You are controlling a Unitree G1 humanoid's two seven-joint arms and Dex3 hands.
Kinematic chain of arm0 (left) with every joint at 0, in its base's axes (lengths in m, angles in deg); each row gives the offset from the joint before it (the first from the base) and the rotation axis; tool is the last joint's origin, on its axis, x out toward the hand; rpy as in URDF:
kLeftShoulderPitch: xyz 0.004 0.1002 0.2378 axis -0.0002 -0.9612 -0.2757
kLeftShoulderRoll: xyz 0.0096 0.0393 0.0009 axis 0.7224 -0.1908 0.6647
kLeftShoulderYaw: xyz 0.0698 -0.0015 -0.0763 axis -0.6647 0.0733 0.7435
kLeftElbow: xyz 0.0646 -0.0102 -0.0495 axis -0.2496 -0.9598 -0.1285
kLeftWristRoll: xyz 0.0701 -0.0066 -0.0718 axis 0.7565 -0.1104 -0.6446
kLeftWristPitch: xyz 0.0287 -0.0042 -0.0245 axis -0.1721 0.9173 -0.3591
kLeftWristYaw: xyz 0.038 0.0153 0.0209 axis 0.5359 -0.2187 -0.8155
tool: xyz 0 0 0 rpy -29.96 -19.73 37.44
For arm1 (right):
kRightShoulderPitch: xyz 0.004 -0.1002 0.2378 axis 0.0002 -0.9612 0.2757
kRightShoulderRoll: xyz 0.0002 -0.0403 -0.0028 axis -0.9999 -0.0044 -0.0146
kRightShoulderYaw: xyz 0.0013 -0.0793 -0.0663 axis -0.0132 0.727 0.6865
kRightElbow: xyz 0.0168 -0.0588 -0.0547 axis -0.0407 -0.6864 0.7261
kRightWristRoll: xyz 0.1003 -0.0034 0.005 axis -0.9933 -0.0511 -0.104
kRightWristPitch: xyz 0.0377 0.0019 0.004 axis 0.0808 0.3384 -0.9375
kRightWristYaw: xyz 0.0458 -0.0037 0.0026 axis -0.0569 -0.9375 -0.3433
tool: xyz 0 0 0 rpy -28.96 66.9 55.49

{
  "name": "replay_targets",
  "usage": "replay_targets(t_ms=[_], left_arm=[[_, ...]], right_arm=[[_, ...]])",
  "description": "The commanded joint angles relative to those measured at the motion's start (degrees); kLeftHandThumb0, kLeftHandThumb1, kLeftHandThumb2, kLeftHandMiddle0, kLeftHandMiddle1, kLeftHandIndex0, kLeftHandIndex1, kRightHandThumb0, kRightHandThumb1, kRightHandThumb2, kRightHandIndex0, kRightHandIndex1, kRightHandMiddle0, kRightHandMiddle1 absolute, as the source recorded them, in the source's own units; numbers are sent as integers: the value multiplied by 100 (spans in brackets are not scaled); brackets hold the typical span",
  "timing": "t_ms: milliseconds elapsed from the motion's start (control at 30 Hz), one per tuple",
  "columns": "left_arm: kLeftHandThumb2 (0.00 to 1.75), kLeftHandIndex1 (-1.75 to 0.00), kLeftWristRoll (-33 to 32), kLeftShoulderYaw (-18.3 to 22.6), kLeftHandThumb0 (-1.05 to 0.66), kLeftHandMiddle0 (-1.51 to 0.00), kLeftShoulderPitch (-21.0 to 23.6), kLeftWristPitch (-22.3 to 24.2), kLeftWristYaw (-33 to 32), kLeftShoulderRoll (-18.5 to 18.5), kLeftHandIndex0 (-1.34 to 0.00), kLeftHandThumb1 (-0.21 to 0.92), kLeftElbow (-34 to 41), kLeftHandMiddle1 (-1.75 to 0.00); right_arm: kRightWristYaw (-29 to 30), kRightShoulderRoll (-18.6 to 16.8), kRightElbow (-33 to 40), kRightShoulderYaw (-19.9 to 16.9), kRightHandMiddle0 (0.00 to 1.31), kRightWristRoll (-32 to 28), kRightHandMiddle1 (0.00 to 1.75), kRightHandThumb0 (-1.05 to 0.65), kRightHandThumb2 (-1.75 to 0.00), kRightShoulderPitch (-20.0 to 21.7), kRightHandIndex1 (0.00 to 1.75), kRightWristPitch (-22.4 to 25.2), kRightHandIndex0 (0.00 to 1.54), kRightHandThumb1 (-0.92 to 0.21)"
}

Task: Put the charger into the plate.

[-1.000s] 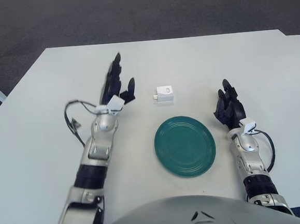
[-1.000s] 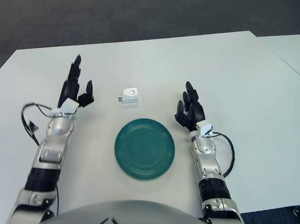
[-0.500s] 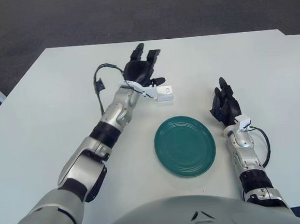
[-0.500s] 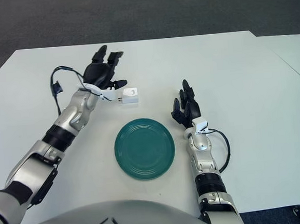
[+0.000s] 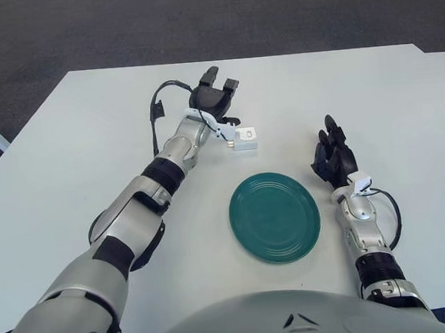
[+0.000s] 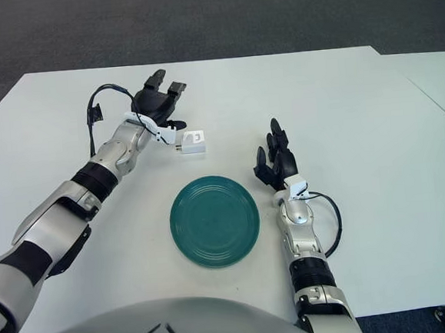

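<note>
A small white charger [image 5: 244,139] lies on the white table, a little beyond the round green plate [image 5: 274,217]. My left hand [image 5: 214,101] is stretched out over the table just left of and behind the charger, fingers spread, holding nothing; its thumb side is close to the charger. My right hand [image 5: 332,155] rests to the right of the plate with fingers extended, empty. The charger also shows in the right eye view [image 6: 194,142], as does the plate [image 6: 214,221].
The white table [image 5: 68,163] ends at a dark carpeted floor beyond its far edge. A second table edge shows at the far right [image 6: 432,80]. A black cable loops at my left wrist [image 5: 158,110].
My left arm has reached forward and right from beside the plate to the charger, then edged slightly farther. The charger and plate have not moved. My right hand shifted slightly.
</note>
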State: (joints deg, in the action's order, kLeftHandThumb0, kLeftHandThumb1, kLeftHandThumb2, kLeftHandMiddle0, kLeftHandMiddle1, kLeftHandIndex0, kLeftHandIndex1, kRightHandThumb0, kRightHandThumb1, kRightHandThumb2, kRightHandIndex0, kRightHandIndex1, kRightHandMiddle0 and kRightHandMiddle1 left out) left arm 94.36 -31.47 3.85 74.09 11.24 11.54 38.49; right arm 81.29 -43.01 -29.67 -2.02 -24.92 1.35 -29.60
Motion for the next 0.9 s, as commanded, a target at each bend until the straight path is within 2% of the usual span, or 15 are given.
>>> replay_targets(t_ms=[0, 367, 667, 867], left_arm=[[70, -41, -51, -101, -105, 0, 260, -128, 165, -54, 0, 92, -158, 0], [75, -53, -20, -381, -105, 0, 519, -373, 229, -265, 0, 92, -981, 0], [76, -62, -102, -421, -105, 0, 539, -457, 209, -340, 0, 92, -1223, 0], [77, -60, -156, -415, -105, 0, 506, -417, 237, -379, 0, 92, -1212, 0]], right_arm=[[-48, -162, -610, 166, 0, 94, 0, -63, -84, -550, 0, 478, 0, -92], [-96, -127, -759, 205, 0, 138, 0, -63, -83, -550, 0, 214, 0, -92], [-26, -146, -744, 210, 0, 187, 0, -63, -82, -580, 0, 210, 0, -92], [-18, -165, -743, 188, 0, 193, 0, -63, -83, -584, 0, 221, 0, -92]])
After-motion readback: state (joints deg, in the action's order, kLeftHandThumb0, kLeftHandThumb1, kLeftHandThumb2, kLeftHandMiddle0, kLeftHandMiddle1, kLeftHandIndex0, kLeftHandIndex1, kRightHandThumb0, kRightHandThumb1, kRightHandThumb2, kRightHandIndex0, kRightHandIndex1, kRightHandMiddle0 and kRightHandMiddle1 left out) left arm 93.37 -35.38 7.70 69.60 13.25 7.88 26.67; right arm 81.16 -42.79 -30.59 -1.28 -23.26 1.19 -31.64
